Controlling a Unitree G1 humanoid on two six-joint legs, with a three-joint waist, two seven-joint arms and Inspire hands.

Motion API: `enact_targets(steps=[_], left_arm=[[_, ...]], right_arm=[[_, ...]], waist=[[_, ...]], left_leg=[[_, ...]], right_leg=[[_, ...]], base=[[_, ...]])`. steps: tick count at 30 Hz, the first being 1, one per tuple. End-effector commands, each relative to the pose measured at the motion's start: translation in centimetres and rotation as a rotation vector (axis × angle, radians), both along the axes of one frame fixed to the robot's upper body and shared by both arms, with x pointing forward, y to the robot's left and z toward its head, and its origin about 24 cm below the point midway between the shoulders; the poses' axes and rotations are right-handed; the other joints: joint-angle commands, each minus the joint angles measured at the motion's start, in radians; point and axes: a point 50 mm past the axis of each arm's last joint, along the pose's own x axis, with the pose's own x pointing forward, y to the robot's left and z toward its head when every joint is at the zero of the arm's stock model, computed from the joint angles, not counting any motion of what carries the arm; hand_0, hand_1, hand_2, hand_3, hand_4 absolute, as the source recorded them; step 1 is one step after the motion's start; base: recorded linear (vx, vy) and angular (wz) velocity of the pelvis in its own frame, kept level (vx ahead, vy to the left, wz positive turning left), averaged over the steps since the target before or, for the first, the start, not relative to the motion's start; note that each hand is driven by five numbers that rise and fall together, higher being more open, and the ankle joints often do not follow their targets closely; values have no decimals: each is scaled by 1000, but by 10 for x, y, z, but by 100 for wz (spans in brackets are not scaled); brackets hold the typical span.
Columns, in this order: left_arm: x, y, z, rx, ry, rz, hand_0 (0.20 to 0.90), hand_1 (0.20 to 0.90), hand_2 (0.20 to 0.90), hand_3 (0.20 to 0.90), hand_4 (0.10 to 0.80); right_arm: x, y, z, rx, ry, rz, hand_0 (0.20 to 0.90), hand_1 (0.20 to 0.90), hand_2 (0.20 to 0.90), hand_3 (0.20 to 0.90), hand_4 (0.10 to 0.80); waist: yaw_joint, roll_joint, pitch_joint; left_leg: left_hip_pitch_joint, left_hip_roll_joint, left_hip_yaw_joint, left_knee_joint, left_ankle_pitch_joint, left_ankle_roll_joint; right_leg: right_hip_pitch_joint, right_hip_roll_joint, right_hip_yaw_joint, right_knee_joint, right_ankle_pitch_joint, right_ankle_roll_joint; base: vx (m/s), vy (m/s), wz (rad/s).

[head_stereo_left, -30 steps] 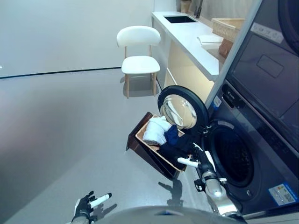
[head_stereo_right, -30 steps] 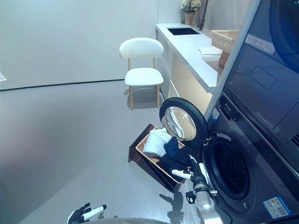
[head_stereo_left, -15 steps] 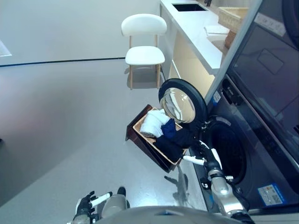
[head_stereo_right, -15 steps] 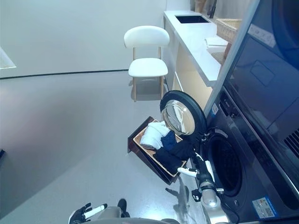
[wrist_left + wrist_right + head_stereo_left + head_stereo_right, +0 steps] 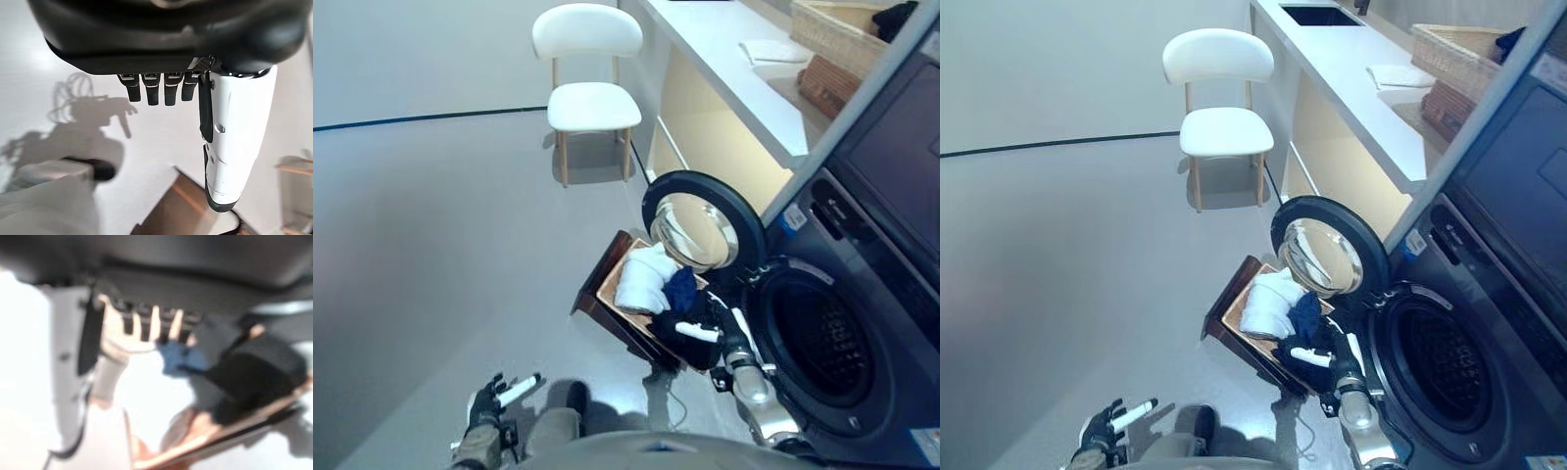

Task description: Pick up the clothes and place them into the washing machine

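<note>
My left hand [image 5: 492, 400]: low over the floor, fingers relaxed, empty.
My right hand [image 5: 713, 332]: fingers straight, over the dark clothes [image 5: 682, 323], holding nothing.
Clothes: white bundle [image 5: 642, 280] and blue piece in the basket [image 5: 598, 304].
Washer door [image 5: 702, 226]: swung open just behind the basket.
Beyond: white chair [image 5: 588, 76], counter [image 5: 734, 69].

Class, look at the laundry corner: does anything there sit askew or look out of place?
Yes. The basket beside the open washer door is turned at an angle, though it stands flat, and its clothes fill it from side to side. The right hand hovers over them; nothing has spilled.
</note>
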Motion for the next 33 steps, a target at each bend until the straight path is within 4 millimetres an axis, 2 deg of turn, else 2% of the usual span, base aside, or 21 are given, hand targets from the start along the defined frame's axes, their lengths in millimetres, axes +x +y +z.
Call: enact_targets(steps=[1,3,6,10,11,14,15,16,17,19,21,22,23,24,25,28,31,33], left_arm=[[8,18,10,102,-55,8,900,900,900,900,800],[13,21,13,113,-67,11,900,900,900,900,800],[22,24,18,140,-94,-1,900,900,900,900,800],[22,19,16,125,-94,-13,900,900,900,900,800],[19,15,13,114,-82,-28,900,900,900,900,800],[11,10,9,95,-49,-41,900,900,900,900,800],[11,10,9,95,-49,-42,900,900,900,900,800],[5,8,6,85,-22,-42,900,900,900,900,800],[4,8,5,84,-17,-46,900,900,900,900,800],[4,9,5,91,-6,-58,900,900,900,900,800],[8,13,8,101,-20,-52,900,900,900,900,800],[8,13,8,101,-20,-52,900,900,900,900,800],[10,15,9,107,-29,-49,900,900,900,900,800],[15,16,11,112,-45,-45,900,900,900,900,800],[19,17,13,117,-57,-47,900,900,900,900,800],[25,16,15,121,-74,-54,900,900,900,900,800],[30,14,16,122,-89,-61,900,900,900,900,800],[31,12,17,118,-96,-57,900,900,900,900,800]], right_arm=[[40,-9,48,0,-271,-30,900,900,900,900,800],[43,-7,50,7,-281,-28,900,900,900,900,800],[49,-3,56,8,-303,-16,900,900,900,900,800],[49,-9,57,-10,-302,-34,900,900,900,900,800],[47,-15,56,-26,-293,-52,900,900,900,900,800],[46,-23,56,-37,-290,-82,900,900,900,900,800],[46,-23,56,-37,-290,-82,900,900,900,900,800],[46,-26,56,-33,-292,-100,900,900,900,900,800],[47,-26,58,-30,-299,-104,900,900,900,900,800],[49,-25,60,-15,-316,-106,900,900,900,900,800],[51,-21,64,6,-335,-97,900,900,900,900,800],[51,-21,64,6,-335,-97,900,900,900,900,800],[53,-18,65,14,-341,-94,900,900,900,900,800],[55,-18,68,12,-355,-91,900,900,900,900,800],[57,-17,69,12,-360,-89,900,900,900,900,800],[59,-18,71,7,-367,-94,900,900,900,900,800],[58,-18,72,3,-370,-91,900,900,900,900,800],[57,-19,71,-11,-365,-89,900,900,900,900,800]], waist=[[-10,8,-65],[-9,5,-68],[-13,-5,-77],[-14,-11,-83],[-14,-18,-86],[-11,-20,-88],[-10,-20,-88],[-10,-12,-90],[-11,-5,-88],[-20,14,-72],[-33,33,-47],[-33,33,-47],[-40,45,-32],[-58,64,-2],[-66,75,10],[-92,77,43],[-121,66,69],[-125,58,76]], left_leg=[[-155,84,-47,-3,125,-94],[-164,79,-49,0,118,-90],[-189,60,-44,4,98,-81],[-198,46,-44,2,85,-76],[-201,35,-43,5,71,-73],[-200,12,-39,22,42,-60],[-200,12,-39,23,41,-60],[-183,-8,-42,33,18,-43],[-168,-17,-45,35,7,-32],[-128,-33,-50,32,-10,-11],[-64,-46,-50,12,-24,2],[-65,-46,-50,12,-24,2],[-27,-47,-49,-3,-31,6],[22,-52,-63,-15,-39,3],[38,-46,-66,-19,-44,0],[79,-55,-83,-21,-58,-5],[127,-59,-92,-28,-79,-11],[146,-59,-101,-34,-88,-17]], right_leg=[[14,5,16,16,112,25],[5,0,19,12,124,29],[-14,-16,15,-8,178,38],[-15,-33,3,-35,224,43],[-19,-47,-4,-40,274,51],[-27,-71,-7,-25,355,56],[-26,-71,-7,-26,356,56],[-41,-75,4,37,390,45],[-53,-65,17,85,394,33],[-94,-42,18,192,388,5],[-150,-39,-34,259,359,-14],[-150,-39,-34,259,359,-14],[-190,-36,-69,274,323,-25],[-241,-17,-109,265,248,-36],[-277,-2,-126,242,200,-45],[-307,5,-137,193,187,-43],[-355,6,-128,97,225,-25],[-364,-2,-143,53,244,-16]], base=[[68,128,-10],[60,116,-12],[56,96,-5],[54,87,2],[58,92,3],[61,97,3],[112,150,3],[131,180,1],[171,253,2],[129,212,1],[115,170,2],[103,130,2],[143,112,13],[182,135,16],[131,68,18],[105,-5,27],[137,-51,33],[104,-86,18]])
